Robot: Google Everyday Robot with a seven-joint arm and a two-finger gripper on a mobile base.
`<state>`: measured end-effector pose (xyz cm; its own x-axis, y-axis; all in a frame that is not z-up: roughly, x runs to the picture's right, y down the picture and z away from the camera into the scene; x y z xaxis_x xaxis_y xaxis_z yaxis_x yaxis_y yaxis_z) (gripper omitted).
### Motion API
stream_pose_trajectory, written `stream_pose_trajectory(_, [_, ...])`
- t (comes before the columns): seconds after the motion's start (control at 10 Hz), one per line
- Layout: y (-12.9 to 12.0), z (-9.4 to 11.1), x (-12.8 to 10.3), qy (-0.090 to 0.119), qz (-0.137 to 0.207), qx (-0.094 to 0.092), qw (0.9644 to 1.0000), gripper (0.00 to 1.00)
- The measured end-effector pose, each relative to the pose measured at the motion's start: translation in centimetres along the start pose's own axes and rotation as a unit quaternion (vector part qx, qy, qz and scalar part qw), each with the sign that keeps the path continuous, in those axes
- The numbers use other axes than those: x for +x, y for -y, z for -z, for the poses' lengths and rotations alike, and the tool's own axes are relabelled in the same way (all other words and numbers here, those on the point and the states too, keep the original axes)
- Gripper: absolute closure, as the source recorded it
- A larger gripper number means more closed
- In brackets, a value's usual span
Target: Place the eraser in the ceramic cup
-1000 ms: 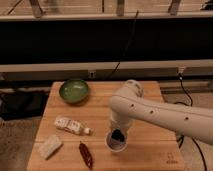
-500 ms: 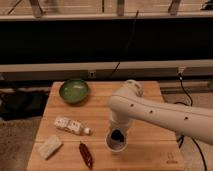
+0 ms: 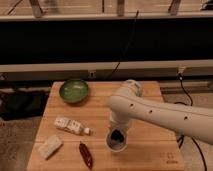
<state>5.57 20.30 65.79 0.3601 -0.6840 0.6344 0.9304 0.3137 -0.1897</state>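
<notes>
White ceramic cup (image 3: 116, 142) sat lower centre; the gripper (image 3: 117, 134) hung directly over its mouth, positioned to deposit the eraser; finger state could not be determined

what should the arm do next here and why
Probably release and lift straight up. The dark two-finger gripper sits right over the mouth of the small round white ceramic cup on the wooden table, and the small black eraser cannot be told apart from it there.
</notes>
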Motion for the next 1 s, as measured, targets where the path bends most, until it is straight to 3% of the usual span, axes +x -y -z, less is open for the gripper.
stream_pose_trajectory(1.0, [0.14,-0.03,-0.36,0.008,0.019,-0.001,0.9998,1.0])
